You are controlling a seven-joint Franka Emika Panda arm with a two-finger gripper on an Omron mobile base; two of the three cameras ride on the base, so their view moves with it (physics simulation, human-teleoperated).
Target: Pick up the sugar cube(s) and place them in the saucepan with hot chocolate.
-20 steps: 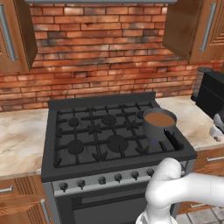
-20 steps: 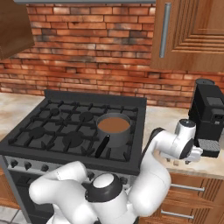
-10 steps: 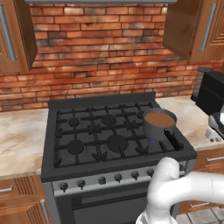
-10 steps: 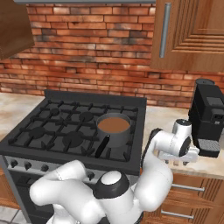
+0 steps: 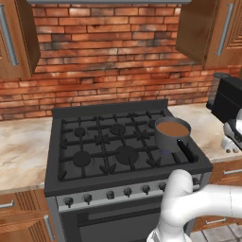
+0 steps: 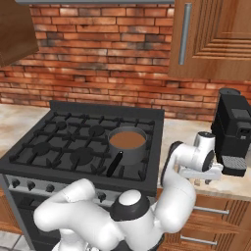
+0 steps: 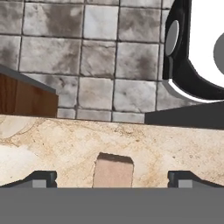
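In the hand view a pale tan sugar cube [image 7: 113, 171] lies on the beige counter [image 7: 61, 142], midway between my two fingertips [image 7: 42, 178]. My gripper [image 7: 113, 179] is open around it, and the fingers stand well apart from the cube's sides. From the base views the gripper [image 6: 200, 177] hangs low over the counter to the right of the stove, at the right edge of the left base view [image 5: 231, 148]. The grey saucepan [image 5: 172, 133] with brown hot chocolate sits on the stove's front right burner [image 6: 127, 142], its black handle [image 6: 114, 164] pointing toward the front.
A black coffee machine [image 6: 235, 130] stands on the counter just behind and to the right of the hand. The counter's front edge drops to a tiled floor [image 7: 96, 57] in the hand view. Wooden cabinets [image 5: 208, 28] hang above.
The hand has barely shifted over the counter right of the stove. The saucepan has not moved.
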